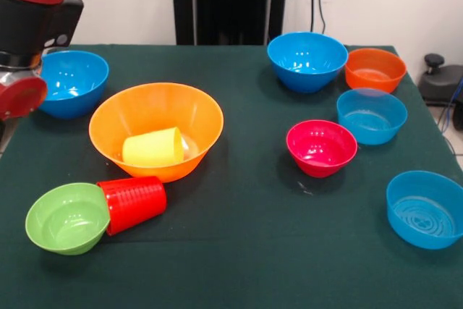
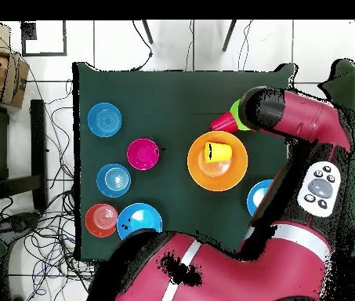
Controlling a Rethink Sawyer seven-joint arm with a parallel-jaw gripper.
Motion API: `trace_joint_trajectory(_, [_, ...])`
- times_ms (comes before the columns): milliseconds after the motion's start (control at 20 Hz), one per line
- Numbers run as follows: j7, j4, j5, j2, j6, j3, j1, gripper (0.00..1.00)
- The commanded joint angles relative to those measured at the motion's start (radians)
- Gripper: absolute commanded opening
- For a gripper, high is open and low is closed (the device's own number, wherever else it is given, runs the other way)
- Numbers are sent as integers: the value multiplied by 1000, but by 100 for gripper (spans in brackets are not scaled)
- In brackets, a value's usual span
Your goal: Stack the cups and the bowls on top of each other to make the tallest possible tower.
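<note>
The big yellow-orange bowl (image 1: 116, 117) stands upright left of centre, with the yellow cup (image 1: 153, 147) lying on its side inside it. In front of it the ribbed red cup (image 1: 134, 202) lies on its side against the tilted light green bowl (image 1: 66, 218). No tower stands above the big bowl. The arm (image 1: 29, 27) hangs high at the left edge. In the overhead view its black end, the gripper (image 2: 252, 110), covers part of the green bowl (image 2: 235, 117) beside the red cup (image 2: 224, 122).
Loose bowls sit upright: deep blue (image 1: 72, 81) at far left under the arm, deep blue (image 1: 307, 59) and orange (image 1: 375, 69) at the back right, pale blue (image 1: 371, 115), pink-red (image 1: 321, 147), and pale blue (image 1: 425, 209) near the right edge.
</note>
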Motion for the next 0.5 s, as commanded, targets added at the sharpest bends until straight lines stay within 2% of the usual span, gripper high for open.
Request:
trace_joint_trajectory(50, [-69,-99,-24,47,152,116,21,100])
trace_joint_trajectory(500, [-82,-110,-21,51,159,131,14,100])
